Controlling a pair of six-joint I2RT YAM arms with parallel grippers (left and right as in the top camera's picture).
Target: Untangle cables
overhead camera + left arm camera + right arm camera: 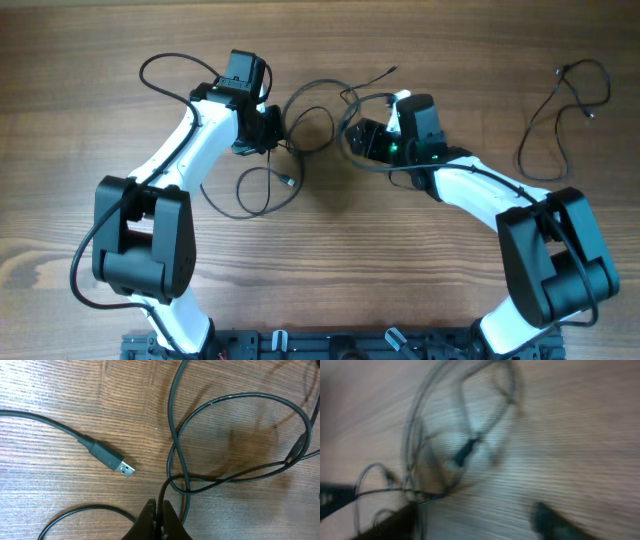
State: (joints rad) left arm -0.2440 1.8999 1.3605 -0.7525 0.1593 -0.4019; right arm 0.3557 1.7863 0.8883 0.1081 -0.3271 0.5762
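Left fingers [146, 521] pinch one of the cables [170, 410] between their tips.

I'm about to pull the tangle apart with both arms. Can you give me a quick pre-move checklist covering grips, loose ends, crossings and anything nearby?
1. Hold by the left gripper on a strand of the cables: ok, it is shut on the strand.
2. Hold by the right gripper: not ok, its fingers stand apart in a blurred view.
3. USB plug lying free on the table, outside the loops: ok.
4. Strands ahead of the left gripper uncrossed: not ok, loops cross there.
5. The separate cable beyond the right arm, apart from the tangle: ok.
6. Which strand the right gripper would take: cannot tell.
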